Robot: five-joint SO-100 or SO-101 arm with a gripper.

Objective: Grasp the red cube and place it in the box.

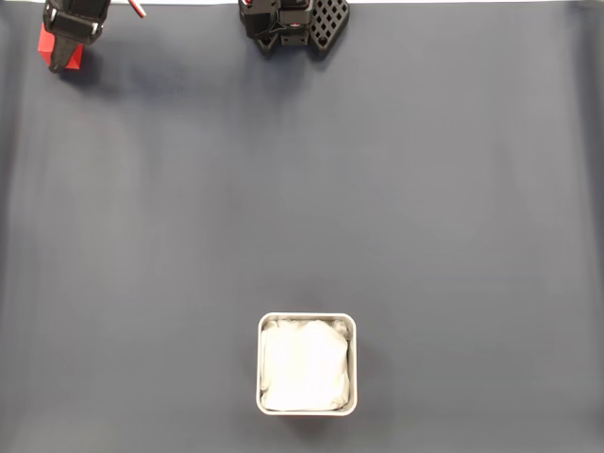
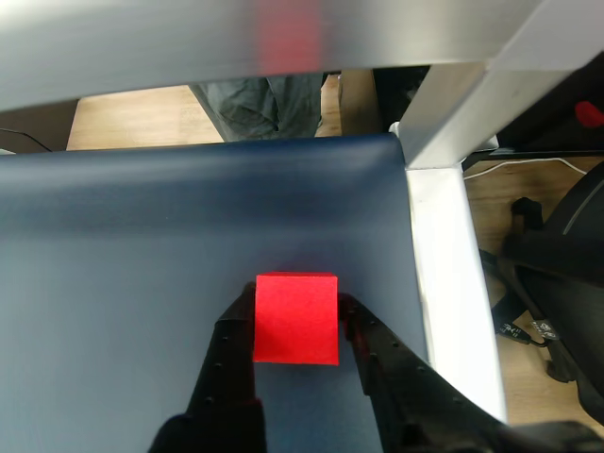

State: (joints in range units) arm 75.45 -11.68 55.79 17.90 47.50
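Observation:
The red cube [image 2: 296, 319] sits between my gripper's [image 2: 296, 307] two black fingers, which press against its left and right faces. In the fixed view the gripper [image 1: 64, 58] is at the far top-left corner of the dark mat, with the red cube [image 1: 45, 44] showing at its left side. The box [image 1: 307, 317], a square silvery tray with white lining, stands low in the middle of that view, far from the gripper. Whether the cube rests on the mat or hangs just above it cannot be told.
The arm's black base [image 1: 293, 24] stands at the top middle of the fixed view. In the wrist view a white table edge [image 2: 444, 283] runs close on the right, with a silver frame bar [image 2: 236, 47] overhead and a black chair [image 2: 557, 283] beyond.

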